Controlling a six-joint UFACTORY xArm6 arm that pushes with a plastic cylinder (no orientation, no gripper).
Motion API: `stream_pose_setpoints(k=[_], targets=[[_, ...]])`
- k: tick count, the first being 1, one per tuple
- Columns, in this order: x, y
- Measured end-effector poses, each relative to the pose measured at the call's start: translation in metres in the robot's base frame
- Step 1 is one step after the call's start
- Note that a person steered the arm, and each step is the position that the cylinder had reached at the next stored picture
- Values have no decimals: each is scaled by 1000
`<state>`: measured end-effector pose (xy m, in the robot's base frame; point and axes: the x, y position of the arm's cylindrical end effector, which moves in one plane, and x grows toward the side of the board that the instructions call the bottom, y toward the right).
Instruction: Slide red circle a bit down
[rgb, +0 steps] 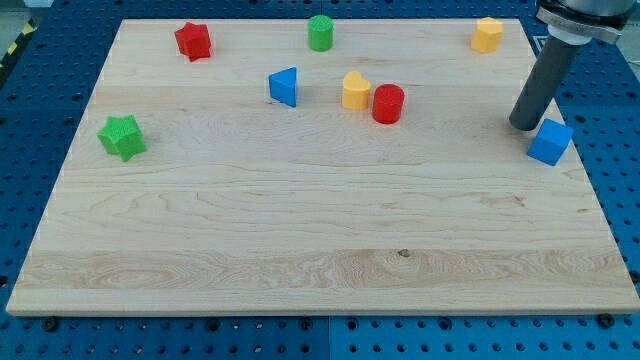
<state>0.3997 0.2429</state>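
Note:
The red circle (388, 104) stands on the wooden board (300, 220) a little right of centre in the upper half, touching or almost touching a yellow block (356, 91) on its left. My tip (524, 125) is far to the right of the red circle, near the board's right edge. It sits just up and left of a blue cube (550, 141).
A blue triangle block (284, 86) lies left of the yellow block. A red star (193, 41) and a green cylinder (320, 33) sit near the top edge. Another yellow block (487, 34) is at the top right. A green star (122, 136) is at the left.

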Motion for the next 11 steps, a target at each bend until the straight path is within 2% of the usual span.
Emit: stream_pose_setpoints(k=[2, 4, 5, 6, 8, 10, 11], targets=[[-1, -1], [-35, -56], [-52, -102], [-48, -119], [-31, -134], [-62, -136], [-55, -145]])
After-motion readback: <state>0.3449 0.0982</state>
